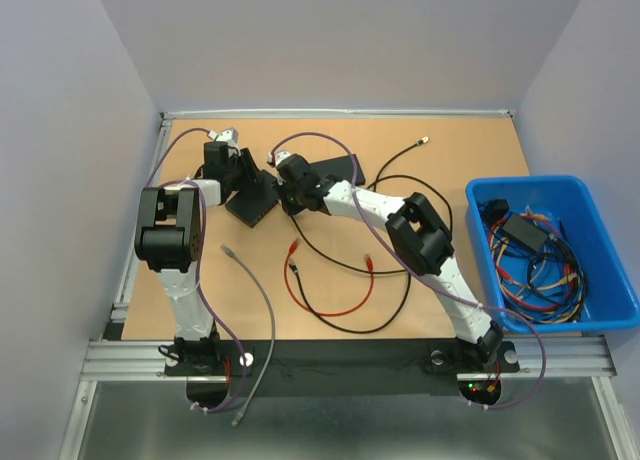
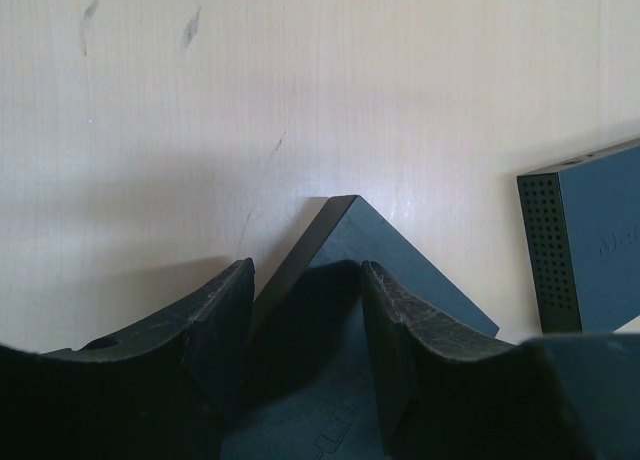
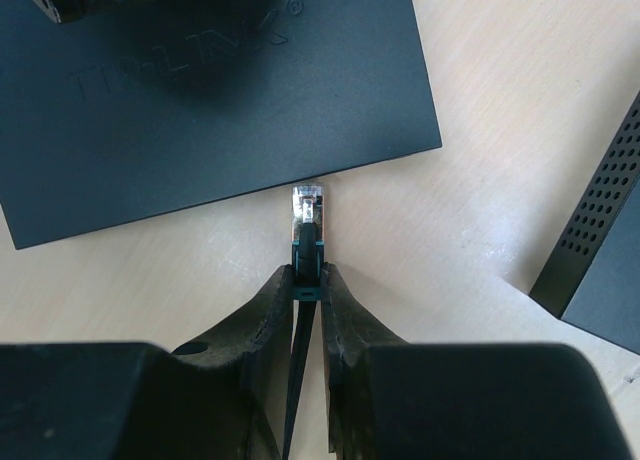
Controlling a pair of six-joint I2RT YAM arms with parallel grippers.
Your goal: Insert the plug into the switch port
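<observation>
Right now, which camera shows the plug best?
The right wrist view: the plug sits sharp and close, pinched in the right gripper, its clear tip facing the switch edge. In the top view it cannot be made out; the left wrist view misses it.

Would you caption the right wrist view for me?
Right fingers pinch the clear-tipped black plug near the flat black switch.

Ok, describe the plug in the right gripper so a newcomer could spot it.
On the wooden table, find the flat black TP-Link switch box at back left. Just off its edge, the right gripper pinches a clear-tipped plug on a black cable; other cable ends lie loose.
</observation>
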